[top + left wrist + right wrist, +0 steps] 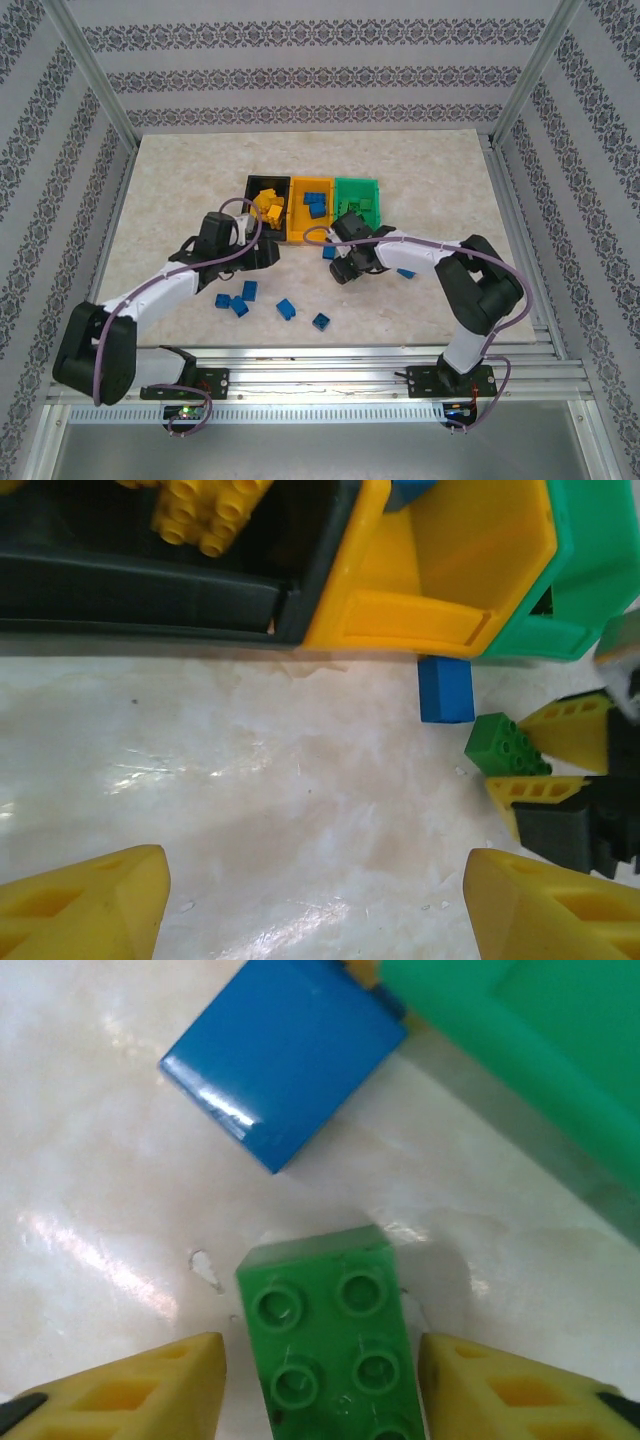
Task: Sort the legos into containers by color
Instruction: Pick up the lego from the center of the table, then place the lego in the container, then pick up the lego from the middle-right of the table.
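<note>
The right gripper (320, 1385) was open around the green lego (325, 1345), which lay studs-up between its yellow fingers (160, 1385) with a thin gap on each side, gripped by neither. A blue lego (285, 1060) lay just beyond it, beside the green bin (540, 1050). The left gripper (315, 905) gaped wide over bare tabletop (300, 780), holding nothing, just in front of the black bin (140, 590) and the orange bin (400, 610).
</note>
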Tool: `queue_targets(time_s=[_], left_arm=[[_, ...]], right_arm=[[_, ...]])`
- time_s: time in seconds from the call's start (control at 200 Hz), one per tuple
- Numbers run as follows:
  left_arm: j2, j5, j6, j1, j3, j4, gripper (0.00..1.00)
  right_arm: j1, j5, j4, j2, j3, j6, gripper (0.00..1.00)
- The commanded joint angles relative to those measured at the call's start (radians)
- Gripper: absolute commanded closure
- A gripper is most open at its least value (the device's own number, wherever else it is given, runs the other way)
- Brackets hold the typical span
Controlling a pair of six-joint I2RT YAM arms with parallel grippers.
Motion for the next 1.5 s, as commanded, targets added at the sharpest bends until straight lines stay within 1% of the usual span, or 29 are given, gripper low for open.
queue_targets(time_s=[0.0, 0.07, 0.11, 0.175, 0.285, 0.41, 0.465, 0.53, 0.58, 0.6, 0.64, 0.71, 0.769, 0.909, 1.049, 1.144, 1.269, 1.404, 1.494], left_arm=[[-0.052, 0.009, 0.029, 0.040, -0.011, -0.085, 0.23], [-0.067, 0.021, 0.052, 0.060, -0.014, -0.113, 0.23], [-0.077, 0.025, 0.059, 0.070, -0.018, -0.128, 0.23], [-0.092, 0.030, 0.065, 0.085, -0.028, -0.149, 0.23], [-0.107, 0.027, 0.065, 0.104, -0.047, -0.183, 0.23], [-0.126, 0.030, 0.047, 0.114, -0.083, -0.174, 0.23], [-0.130, 0.036, 0.036, 0.117, -0.095, -0.160, 0.23], [-0.133, 0.044, 0.026, 0.116, -0.104, -0.148, 0.23], [-0.133, 0.053, 0.020, 0.117, -0.108, -0.139, 0.23], [-0.133, 0.059, 0.019, 0.116, -0.108, -0.135, 0.23], [-0.133, 0.074, 0.017, 0.116, -0.109, -0.125, 0.23], [-0.135, 0.094, 0.008, 0.118, -0.112, -0.111, 0.23], [-0.137, 0.090, 0.009, 0.117, -0.109, -0.112, 0.23], [-0.125, 0.077, 0.028, 0.123, -0.106, -0.104, 0.23], [-0.093, 0.092, 0.033, 0.132, -0.105, -0.075, 0.23], [-0.068, 0.109, 0.033, 0.137, -0.100, -0.039, 0.23], [-0.032, 0.137, 0.035, 0.140, -0.082, -0.013, 0.23], [-0.007, 0.165, 0.040, 0.141, -0.066, -0.009, 0.23], [-0.017, 0.165, 0.043, 0.143, -0.070, -0.017, 0.23]], right_arm=[[0.012, 0.007, -0.033, 0.007, 0.026, 0.001, 0.65], [0.006, -0.002, -0.030, -0.015, 0.023, 0.005, 0.74], [-0.001, -0.011, -0.021, -0.033, 0.021, 0.011, 0.76], [-0.019, -0.029, -0.015, -0.068, 0.029, 0.022, 0.76], [-0.084, -0.046, -0.005, -0.121, 0.074, 0.046, 0.76], [-0.162, -0.046, -0.011, -0.115, 0.172, 0.072, 0.75], [-0.187, -0.052, -0.011, -0.090, 0.225, 0.076, 0.72], [-0.202, -0.056, -0.016, -0.057, 0.277, 0.076, 0.65], [-0.203, -0.055, -0.026, -0.035, 0.311, 0.071, 0.52], [-0.203, -0.056, -0.033, -0.029, 0.320, 0.068, 0.46], [-0.200, -0.058, -0.040, -0.026, 0.326, 0.068, 0.40], [-0.192, -0.042, -0.038, -0.044, 0.297, 0.068, 0.39], [-0.192, -0.036, -0.039, -0.078, 0.252, 0.075, 0.39], [-0.212, 0.012, -0.073, -0.205, 0.094, 0.103, 0.37], [-0.249, 0.045, -0.134, -0.359, -0.070, 0.190, 0.35], [-0.280, 0.045, -0.196, -0.411, -0.141, 0.276, 0.33], [-0.285, 0.088, -0.235, -0.408, -0.170, 0.325, 0.33], [-0.298, 0.145, -0.263, -0.328, -0.132, 0.298, 0.32], [-0.310, 0.176, -0.291, -0.271, -0.100, 0.268, 0.32]])
